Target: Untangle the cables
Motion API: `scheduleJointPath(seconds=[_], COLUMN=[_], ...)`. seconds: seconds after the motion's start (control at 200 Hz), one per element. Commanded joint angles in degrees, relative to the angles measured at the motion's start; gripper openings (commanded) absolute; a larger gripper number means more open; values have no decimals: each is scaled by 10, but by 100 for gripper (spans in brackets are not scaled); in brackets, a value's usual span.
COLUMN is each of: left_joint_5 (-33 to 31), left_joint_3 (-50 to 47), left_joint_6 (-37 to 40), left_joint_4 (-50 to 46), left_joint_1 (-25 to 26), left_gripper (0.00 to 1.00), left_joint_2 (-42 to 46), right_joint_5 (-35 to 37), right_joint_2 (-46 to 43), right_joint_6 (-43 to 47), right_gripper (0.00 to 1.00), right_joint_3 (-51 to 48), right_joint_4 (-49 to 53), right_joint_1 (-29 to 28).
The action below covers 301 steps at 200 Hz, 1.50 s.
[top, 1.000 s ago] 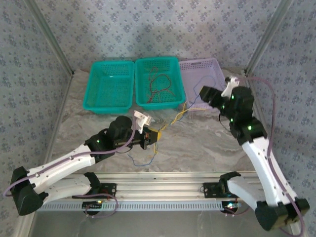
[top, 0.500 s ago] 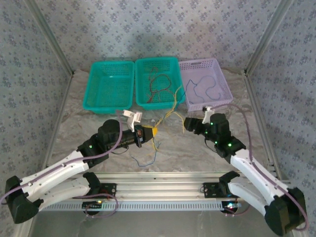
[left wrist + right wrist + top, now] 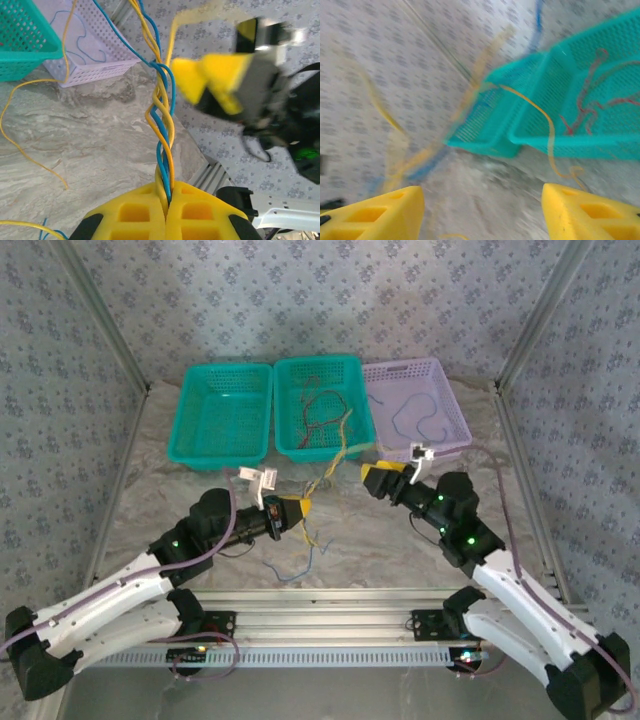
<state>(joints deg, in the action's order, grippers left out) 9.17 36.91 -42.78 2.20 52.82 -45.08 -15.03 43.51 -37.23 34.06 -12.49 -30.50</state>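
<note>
Clamping left gripper point(image 3: 166, 199) on twisted yellow-blue cables point(image 3: 163, 125) above table point(image 3: 400, 540); right gripper point(image 3: 481, 196) spread open beside them, empty. Mid-separation, apparently. Next: pinch one strand with right, draw apart without tightening the twist.

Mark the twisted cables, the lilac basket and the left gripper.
twisted cables point(image 3: 165, 150), left wrist view, braided yellow-blue stretch.
lilac basket point(image 3: 405, 366), top view, far rim.
left gripper point(image 3: 167, 205), left wrist view, between its shut fingertips.

The yellow and blue cables point(image 3: 164, 135) twist together in a braid, while red cables point(image 3: 316, 408) lie in the middle teal basket point(image 3: 320, 362).
</note>
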Motion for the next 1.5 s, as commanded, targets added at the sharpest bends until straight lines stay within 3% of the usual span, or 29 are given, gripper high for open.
scheduleJointPath(seconds=[0.0,0.12,0.205,0.305,0.405,0.585,0.814,0.914,1.004,1.084,1.499], left_joint_5=[-9,-1,3,5,8,-6,-22,-35,-59,-74,-74], left_joint_3=[-3,-5,-4,-2,0,2,5,9,17,16,20], left_joint_6=[-9,-14,-13,-12,-10,4,18,26,42,51,65], left_joint_4=[24,35,40,43,48,36,22,3,-32,-48,-51], left_joint_1=[-4,-4,-3,-3,1,17,26,29,30,31,43], left_gripper=[0,0,0,0,0,0,0,0,0,0,0], left_joint_2=[-3,-17,-21,-25,-33,-50,-51,-44,-31,-23,-41], right_joint_5=[-10,52,-4,-64,-41,24,44,45,71,82,67], right_joint_2=[-40,-68,-16,41,70,120,179,187,166,160,226], right_joint_6=[-38,-25,-46,-95,-86,-52,-69,-58,-44,-35,-38], right_gripper=[63,63,62,58,53,41,32,32,42,45,36], right_joint_3=[46,99,136,115,97,150,164,183,196,212,215], right_joint_4=[58,140,170,111,68,127,164,216,258,287,265], right_joint_1=[-4,-7,-8,-32,-80,-153,-169,-164,-160,-162,-169])
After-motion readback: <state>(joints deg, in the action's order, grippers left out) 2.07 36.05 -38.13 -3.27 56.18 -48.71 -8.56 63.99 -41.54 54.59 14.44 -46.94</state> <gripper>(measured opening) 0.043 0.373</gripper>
